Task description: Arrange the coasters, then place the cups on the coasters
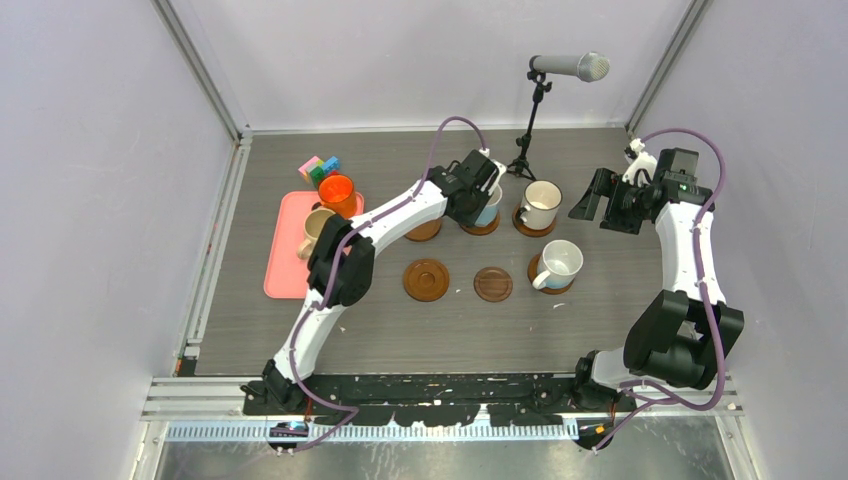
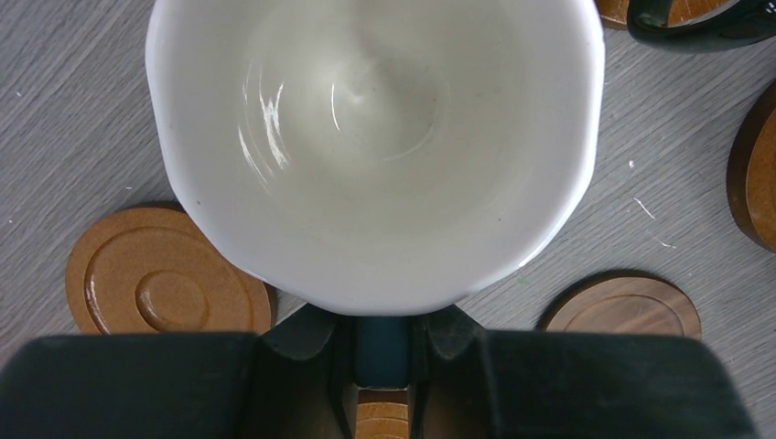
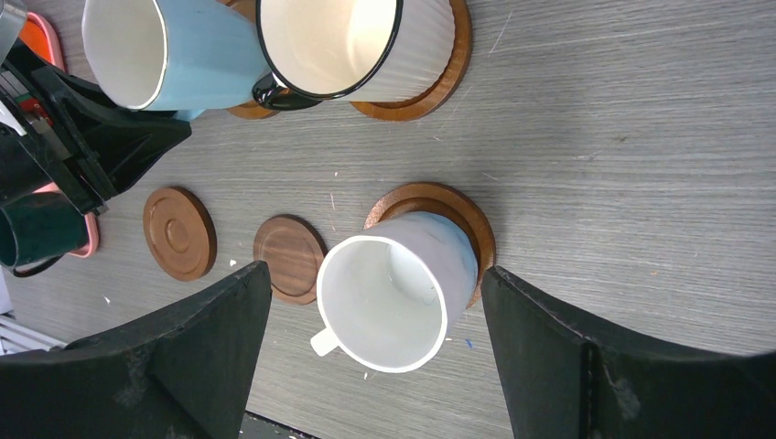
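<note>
Pale lilac walls close in a grey wood-grain tabletop (image 1: 600, 330). Across it the left arm (image 1: 380, 225) stretches diagonally to the back middle. There the left pincer (image 2: 382, 343) is clamped on the handle of the light blue mug (image 1: 489, 207), whose white inside faces the wrist camera. That mug is over a coaster (image 1: 481, 229), though I cannot tell whether it touches. At the right side stands the right arm (image 1: 690, 250). Its right pincer (image 1: 598, 208) hangs with jaws spread wide and grips nothing, just right of the cream mug (image 1: 541, 203). On the left lies a pink tray (image 1: 285, 260) with the orange mug (image 1: 337, 190) and the beige mug (image 1: 317, 228) on it. The right wrist view also shows the dark green mug (image 3: 37, 233) at that tray's edge. A microphone stand (image 1: 530, 120) rises at the back. The black-rimmed cream mug stands on its own coaster, and nearer the arms the white mug (image 1: 560, 263) stands on another, handle toward the near left. Three bare coasters remain. One (image 1: 424, 232) is partly under the left arm, and two (image 1: 426, 279) (image 1: 493, 284) lie in the front row, left of the white mug. Small toy blocks (image 1: 320, 168) sit behind the tray.
</note>
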Robot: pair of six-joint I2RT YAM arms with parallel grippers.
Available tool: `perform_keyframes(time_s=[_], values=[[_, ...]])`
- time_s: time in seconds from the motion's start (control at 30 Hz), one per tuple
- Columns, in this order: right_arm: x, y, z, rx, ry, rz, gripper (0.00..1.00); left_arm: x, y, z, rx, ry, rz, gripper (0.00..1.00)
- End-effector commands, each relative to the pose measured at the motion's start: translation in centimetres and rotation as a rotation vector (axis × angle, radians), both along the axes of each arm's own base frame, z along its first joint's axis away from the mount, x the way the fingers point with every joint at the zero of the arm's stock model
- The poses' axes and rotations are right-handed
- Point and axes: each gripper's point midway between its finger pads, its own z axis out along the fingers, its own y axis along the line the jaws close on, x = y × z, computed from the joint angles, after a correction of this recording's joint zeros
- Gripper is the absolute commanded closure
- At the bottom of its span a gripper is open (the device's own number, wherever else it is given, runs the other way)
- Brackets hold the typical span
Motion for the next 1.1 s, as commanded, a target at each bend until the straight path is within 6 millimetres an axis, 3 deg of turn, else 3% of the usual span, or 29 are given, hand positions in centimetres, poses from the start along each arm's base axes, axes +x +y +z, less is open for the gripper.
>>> perform_keyframes(time_s=[0.0,0.07,0.33,0.47,0.5,0.67,0.77,0.9,1.07], values=[[0.6,-0.1,1.1,-0.006,-0.051,0.005,0.11,0.4,-0.6,4.7,-0.065,-0.081,-0.006,0.79],[0.6,-0.2,1.1,-0.008,-0.053,0.003,0.11,0.4,-0.6,4.4,-0.06,-0.077,-0.006,0.66],[0.6,-0.2,1.1,-0.009,-0.053,0.004,0.11,0.5,-0.6,4.6,-0.058,-0.077,-0.006,0.4],[0.6,-0.1,1.1,-0.008,-0.053,0.004,0.11,0.3,-0.4,6.1,-0.068,-0.091,-0.013,0.06],[0.6,-0.1,1.1,-0.007,-0.053,0.004,0.11,0.2,-0.3,6.7,-0.073,-0.098,-0.015,0.01],[0.6,-0.1,1.2,-0.005,-0.057,0.008,0.11,-0.6,1.0,10.9,-0.1,-0.137,-0.047,0.0],[0.6,0.0,1.4,-0.006,-0.061,0.009,0.11,-1.2,3.0,13.3,-0.124,-0.143,-0.054,0.0],[0.6,-0.1,1.6,-0.008,-0.064,0.012,0.11,-1.0,7.2,16.4,-0.183,-0.149,-0.03,0.0],[0.7,0.0,2.2,-0.013,-0.066,0.026,0.11,-0.5,14.8,19.5,-0.224,-0.158,0.031,0.0]])
